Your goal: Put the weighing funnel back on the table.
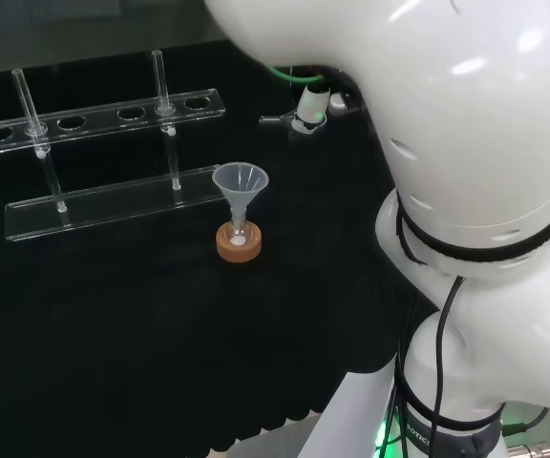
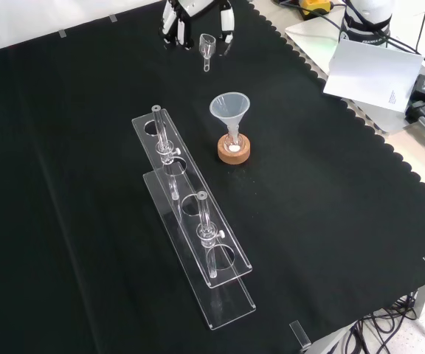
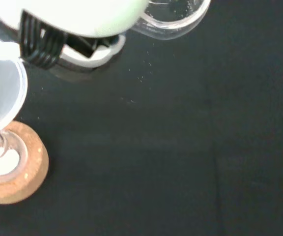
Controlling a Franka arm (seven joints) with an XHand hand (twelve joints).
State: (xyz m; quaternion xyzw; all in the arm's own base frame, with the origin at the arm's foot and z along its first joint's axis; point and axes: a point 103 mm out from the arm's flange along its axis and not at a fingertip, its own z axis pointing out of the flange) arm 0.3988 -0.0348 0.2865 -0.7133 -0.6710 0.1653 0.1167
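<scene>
Weighing funnel [image 2: 207,49] noted at the far side of the desk [image 2: 87,184], at the hand [image 2: 173,23].

The spot is judged to be chosen well apart from the funnel [image 2: 230,108] on its cork ring [image 2: 235,151], so that nothing is knocked. Contact with the cloth cannot be made out. Whether the piece is gripped or released cannot be told, as the palm is cut off at the front view's top.
</scene>
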